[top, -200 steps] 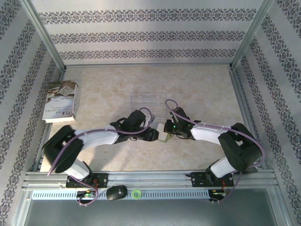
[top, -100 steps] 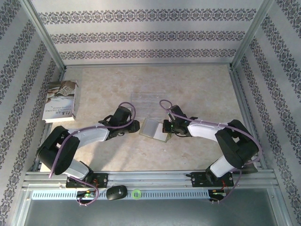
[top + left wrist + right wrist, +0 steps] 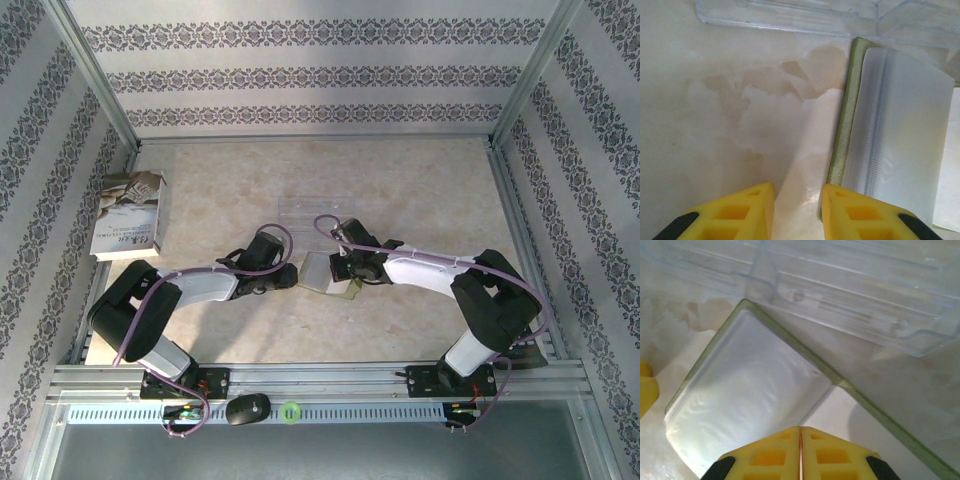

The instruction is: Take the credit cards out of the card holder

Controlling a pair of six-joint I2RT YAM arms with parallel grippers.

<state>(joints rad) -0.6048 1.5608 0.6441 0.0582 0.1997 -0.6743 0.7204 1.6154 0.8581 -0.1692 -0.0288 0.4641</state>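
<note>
The card holder (image 3: 318,272) lies opened out on the table, its yellow-green edge (image 3: 840,150) framing clear, milky card sleeves (image 3: 745,390). I cannot make out the credit cards; they are hidden in the sleeves or out of view. My left gripper (image 3: 797,210) is open at the holder's left edge, with bare table between its fingers and its right finger (image 3: 860,215) overlapping the green edge. My right gripper (image 3: 800,432) is shut, its tips just over the holder's inside beside the sleeves; whether it pinches anything does not show. In the top view the left gripper (image 3: 290,277) and right gripper (image 3: 336,268) flank the holder.
A clear plastic tray (image 3: 315,212) lies just beyond the holder (image 3: 855,285), close to both grippers. A white-grey book (image 3: 130,215) rests at the far left by the frame rail. Metal rails border the table.
The holder, first held between both grippers, now lies opened flat. My left gripper pulled away left, and is now at the holder's left edge. My right gripper slid left over it.
</note>
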